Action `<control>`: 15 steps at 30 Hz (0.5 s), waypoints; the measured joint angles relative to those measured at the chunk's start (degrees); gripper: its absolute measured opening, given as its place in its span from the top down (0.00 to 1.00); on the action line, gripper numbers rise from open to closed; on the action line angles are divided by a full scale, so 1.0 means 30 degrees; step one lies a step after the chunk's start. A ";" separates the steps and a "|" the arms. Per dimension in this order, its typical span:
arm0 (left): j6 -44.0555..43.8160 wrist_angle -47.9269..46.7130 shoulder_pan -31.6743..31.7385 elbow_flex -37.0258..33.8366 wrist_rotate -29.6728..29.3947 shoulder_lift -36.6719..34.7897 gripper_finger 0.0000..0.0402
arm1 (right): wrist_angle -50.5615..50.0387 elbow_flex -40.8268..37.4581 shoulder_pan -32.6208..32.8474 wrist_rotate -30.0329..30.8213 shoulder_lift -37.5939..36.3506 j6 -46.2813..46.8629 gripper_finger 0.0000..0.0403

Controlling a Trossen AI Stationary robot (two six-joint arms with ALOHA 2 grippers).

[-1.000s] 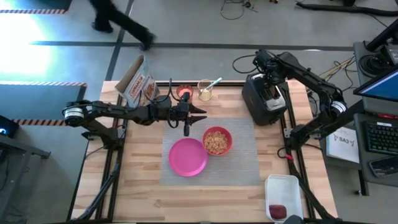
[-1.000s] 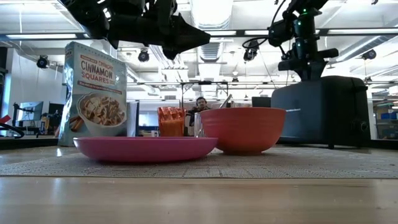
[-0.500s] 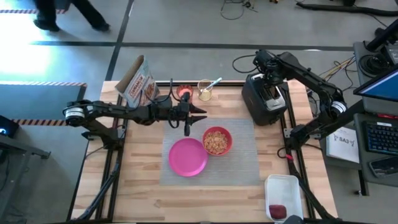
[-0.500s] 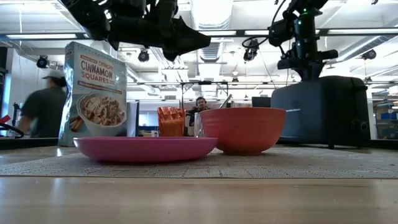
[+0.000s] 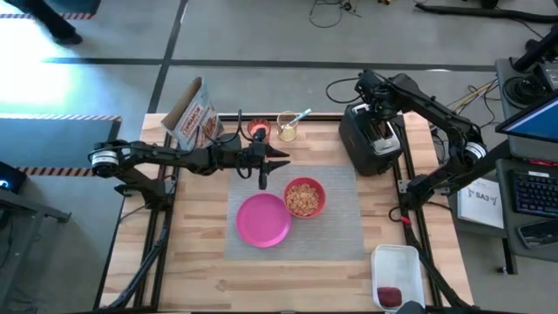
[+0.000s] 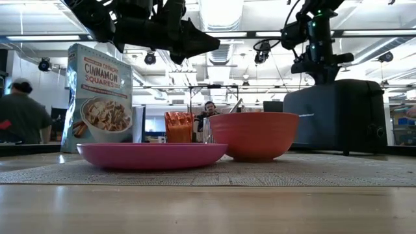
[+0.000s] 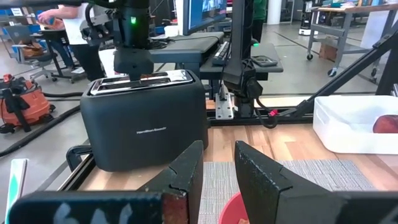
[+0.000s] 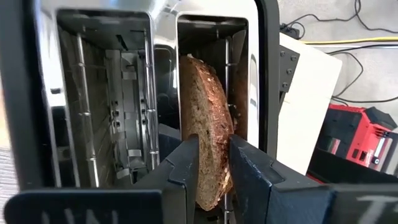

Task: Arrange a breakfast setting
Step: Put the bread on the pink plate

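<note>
Pink plate (image 5: 263, 220); orange-red bowl (image 5: 304, 197); black toaster (image 5: 370, 139); brown toast slice (image 8: 207, 149); grey mat (image 5: 340, 222).

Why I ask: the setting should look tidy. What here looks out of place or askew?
The cereal box stands off the grey mat, turned at an angle to the table's edge, with its top flap open. The red apple lies apart in a white tray at the table's near corner. Nothing looks spilled or broken.
</note>
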 joint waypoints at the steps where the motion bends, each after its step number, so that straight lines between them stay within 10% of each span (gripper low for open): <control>1: 0.0000 0.0000 0.0000 0.0000 0.0000 0.0000 0.81 | 0.0015 -0.0114 0.0000 0.0015 0.0000 -0.0008 0.81; 15: 0.0000 0.0012 0.0007 0.0000 0.0000 0.0015 0.81 | -0.0138 -0.0345 -0.0015 -0.0281 -0.0003 -0.0451 0.97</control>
